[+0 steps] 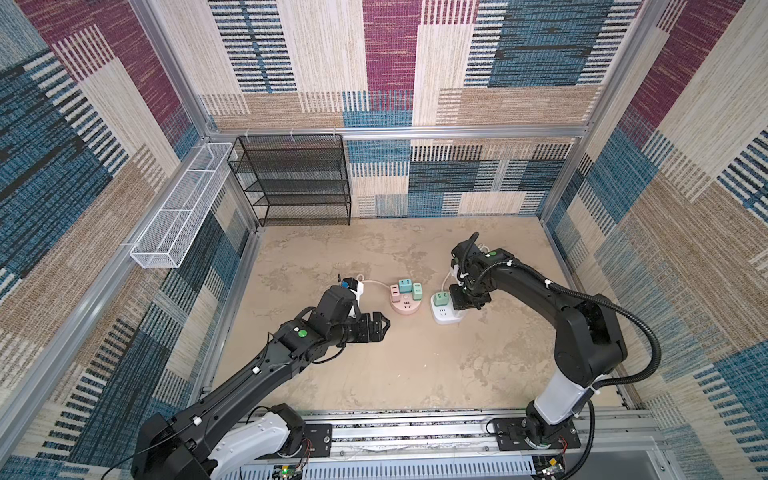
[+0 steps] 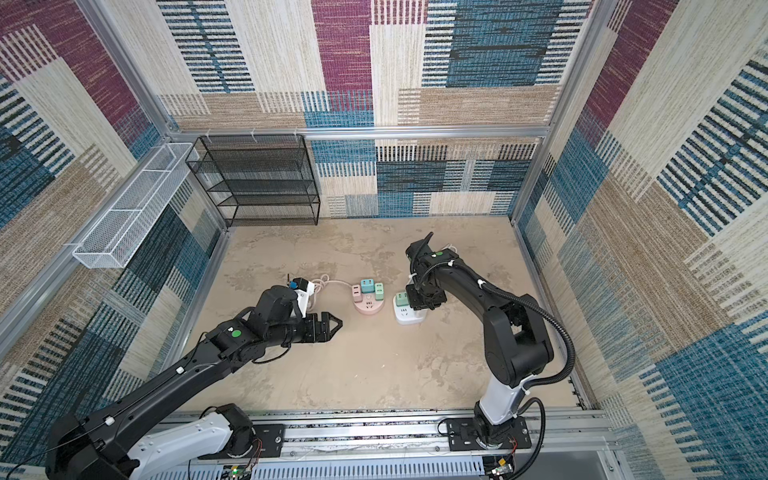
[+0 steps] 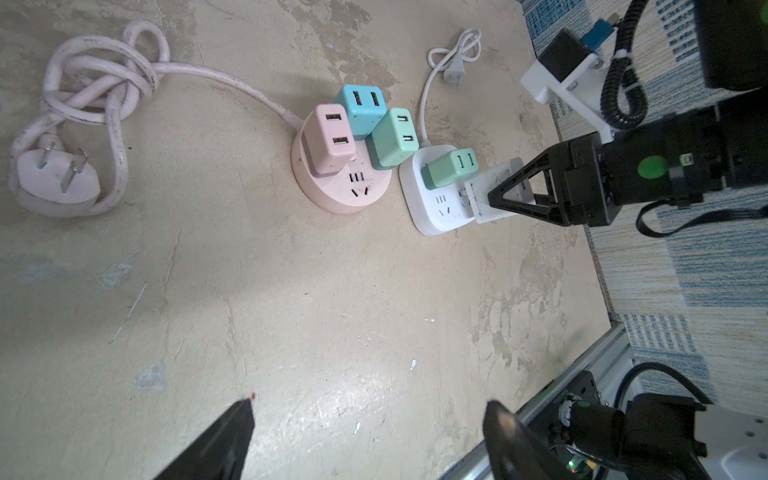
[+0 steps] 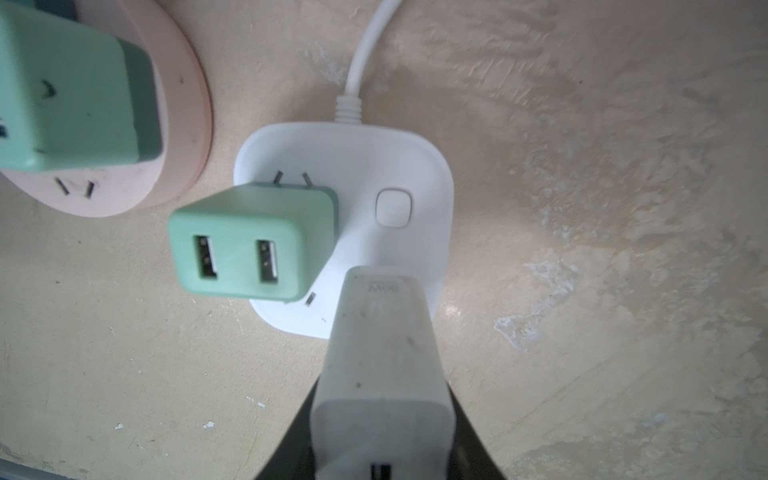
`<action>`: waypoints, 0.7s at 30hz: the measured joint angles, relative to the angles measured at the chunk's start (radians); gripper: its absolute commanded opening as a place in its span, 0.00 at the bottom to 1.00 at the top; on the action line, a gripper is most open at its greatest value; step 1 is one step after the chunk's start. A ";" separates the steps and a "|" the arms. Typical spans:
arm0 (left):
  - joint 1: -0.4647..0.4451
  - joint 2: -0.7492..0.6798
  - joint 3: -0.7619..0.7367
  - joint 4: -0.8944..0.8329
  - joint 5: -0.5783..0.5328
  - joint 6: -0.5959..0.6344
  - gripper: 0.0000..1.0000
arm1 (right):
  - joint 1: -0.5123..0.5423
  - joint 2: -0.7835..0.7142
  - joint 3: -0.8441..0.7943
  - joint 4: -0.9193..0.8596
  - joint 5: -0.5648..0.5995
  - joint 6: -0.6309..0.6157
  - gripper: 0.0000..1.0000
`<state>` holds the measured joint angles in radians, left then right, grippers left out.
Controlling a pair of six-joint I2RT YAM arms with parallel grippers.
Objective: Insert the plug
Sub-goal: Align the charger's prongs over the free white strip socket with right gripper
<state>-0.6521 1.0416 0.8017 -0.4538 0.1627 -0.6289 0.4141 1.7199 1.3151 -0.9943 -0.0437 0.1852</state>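
Left of the pink hub (image 1: pixel 405 308), left jaws hang wide and empty over the bench (image 1: pixel 374 374); right jaws grip the white charger (image 4: pixel 382 353) at the white power cube (image 4: pixel 399 158), beside the green adapter (image 4: pixel 249 245), so square it up and press straight down.

A faint grey "80W", upside down in the right wrist view, marks the socket end of the white charger (image 4: pixel 380 365), close to the white socket (image 4: pixel 415 166). No other lettering, brand or number is legible in any view.
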 measured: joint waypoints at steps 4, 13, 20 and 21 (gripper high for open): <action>0.000 0.007 0.000 0.001 0.001 0.000 0.91 | 0.000 0.005 0.001 0.002 0.000 0.000 0.00; 0.003 0.010 0.000 0.001 0.001 0.000 0.91 | 0.000 0.043 0.030 -0.018 0.002 0.012 0.00; 0.006 0.019 0.000 0.002 0.001 0.000 0.91 | 0.000 0.081 0.058 -0.039 0.002 0.019 0.00; 0.007 0.020 0.000 0.005 0.001 0.000 0.91 | 0.000 0.086 0.063 -0.043 0.002 0.019 0.00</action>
<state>-0.6453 1.0615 0.8013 -0.4492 0.1638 -0.6289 0.4141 1.8057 1.3781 -1.0370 -0.0418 0.2039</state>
